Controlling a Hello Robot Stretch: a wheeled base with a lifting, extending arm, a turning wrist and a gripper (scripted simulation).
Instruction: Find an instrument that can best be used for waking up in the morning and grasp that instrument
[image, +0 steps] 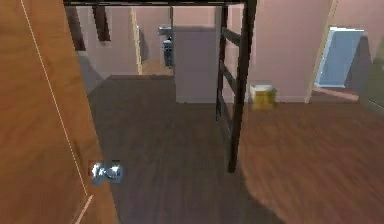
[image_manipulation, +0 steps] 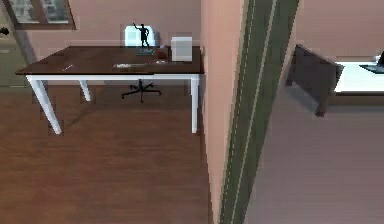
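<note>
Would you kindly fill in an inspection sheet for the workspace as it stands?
surface: dark-topped table on white legs, on a wooden floor.
job's things: cannot tell; small white box and dark figurine on the table are too small to name.
clutter: thin pale item on the table; chair base beneath it.
pincer: nothing seen.
cables: nothing seen.
surroundings: wooden door with handle, dark ladder, white cabinet, yellow bin.
</note>
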